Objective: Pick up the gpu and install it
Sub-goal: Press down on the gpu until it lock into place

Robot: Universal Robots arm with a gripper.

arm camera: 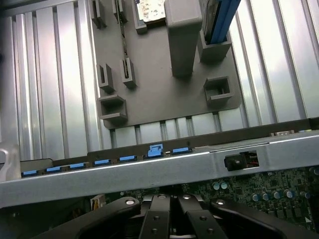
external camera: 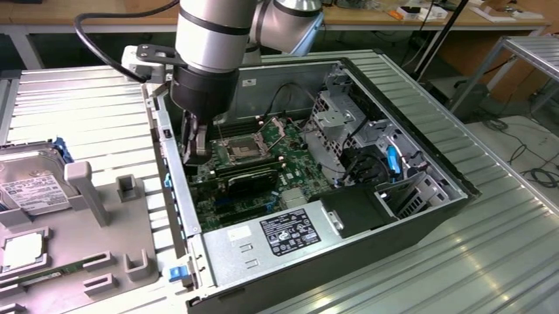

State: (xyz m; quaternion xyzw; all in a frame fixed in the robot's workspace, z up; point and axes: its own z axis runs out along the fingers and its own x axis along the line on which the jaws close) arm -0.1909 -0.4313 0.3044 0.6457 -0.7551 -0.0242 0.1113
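The open computer case (external camera: 349, 190) lies on the ribbed bench (external camera: 78, 111). The gpu (external camera: 237, 175) appears seated in the motherboard (external camera: 271, 163), so installation looks nearly complete. The pincer (external camera: 198, 154), closed and empty-looking, hangs just above the card's bracket end.

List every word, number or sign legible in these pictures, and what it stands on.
None can be read.
Power supply sticker: print and marks, too small to read.
Hard drive label: print, too blurred to read.
Small white label on the case wall: illegible.
Motherboard markings: too fine to read.
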